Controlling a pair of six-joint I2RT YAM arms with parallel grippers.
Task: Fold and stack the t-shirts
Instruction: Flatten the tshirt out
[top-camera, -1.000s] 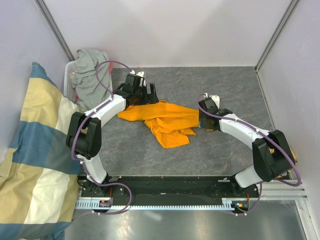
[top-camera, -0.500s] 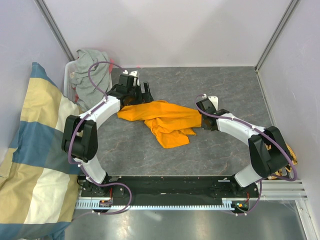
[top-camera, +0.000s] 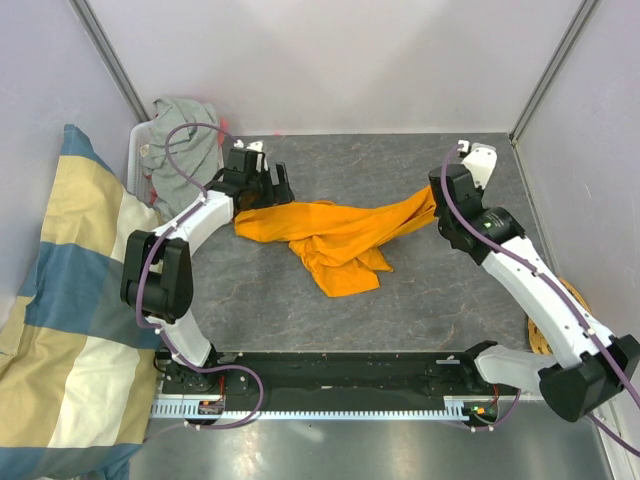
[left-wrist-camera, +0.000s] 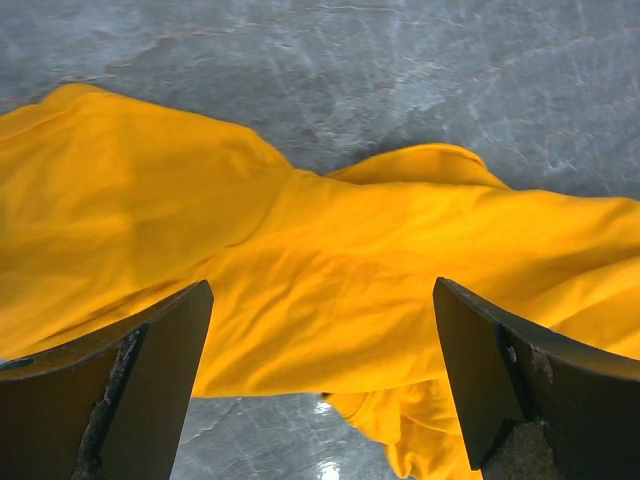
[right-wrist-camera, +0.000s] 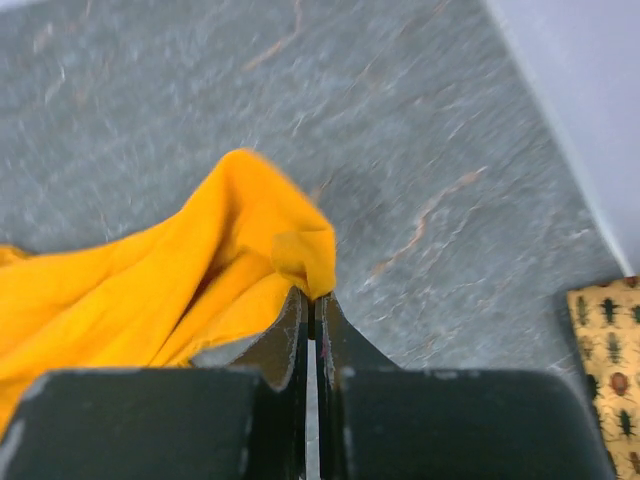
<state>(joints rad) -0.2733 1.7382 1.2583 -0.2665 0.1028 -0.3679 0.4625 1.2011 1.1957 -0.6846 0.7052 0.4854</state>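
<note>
The orange t-shirt (top-camera: 335, 235) lies crumpled across the middle of the grey table. Its right end is pulled up into a taut strip toward the back right. My right gripper (top-camera: 437, 205) is shut on that end; in the right wrist view a fold of the orange t-shirt (right-wrist-camera: 230, 250) is pinched at the tips of the right gripper (right-wrist-camera: 312, 297). My left gripper (top-camera: 262, 192) hangs open over the shirt's left end. The left gripper (left-wrist-camera: 320, 290) has its fingers wide apart above the orange t-shirt (left-wrist-camera: 350, 250), holding nothing. A grey t-shirt (top-camera: 185, 150) lies heaped at the back left.
The grey t-shirt sits in a white basket (top-camera: 137, 150) at the table's back left corner. A large cream-and-blue cloth (top-camera: 70, 300) lies off the left edge. A yellow patterned cloth (top-camera: 572, 298) lies at the right edge, behind the right arm. Walls close in the back and sides.
My right gripper closed on the orange shirt's right end and carried it up and toward the back right, stretching the cloth out. The left gripper shifted slightly left and stayed open.
</note>
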